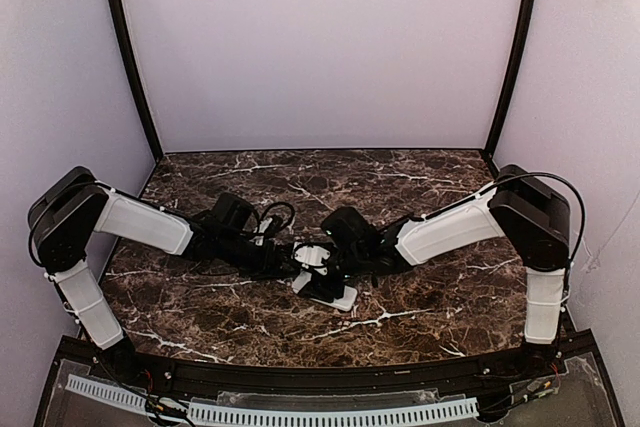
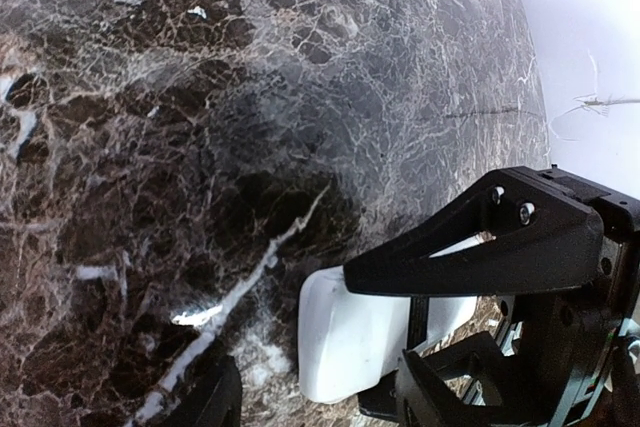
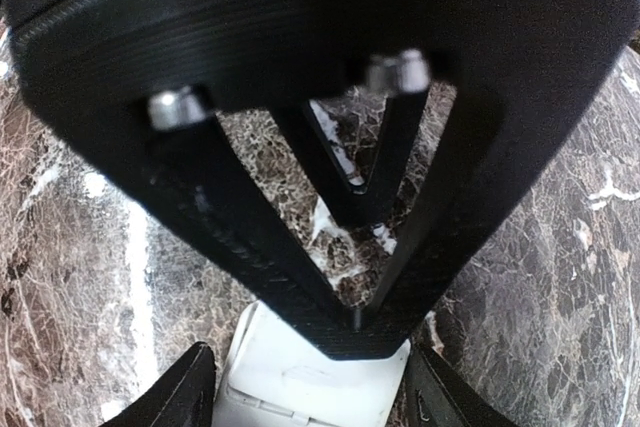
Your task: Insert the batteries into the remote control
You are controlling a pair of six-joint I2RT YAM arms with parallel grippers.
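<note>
A: What's the left arm [image 1: 150,225] doing?
B: It's reaching to the middle of the desk [image 1: 430,297], its jaws at the white remote [image 2: 345,337]. I can't tell whether they're pinching it.
A: And the remote itself?
B: It's sitting at the centre between both arms, with a plain white face showing. I'm not spotting any batteries.
A: And the right arm [image 1: 445,230]?
B: Its jaws are flanking the remote's end. Gripping or loose, I can't tell.
A: Handling?
B: I'm judging it light, stiff and slick, so I'm favouring the long edges.
</note>
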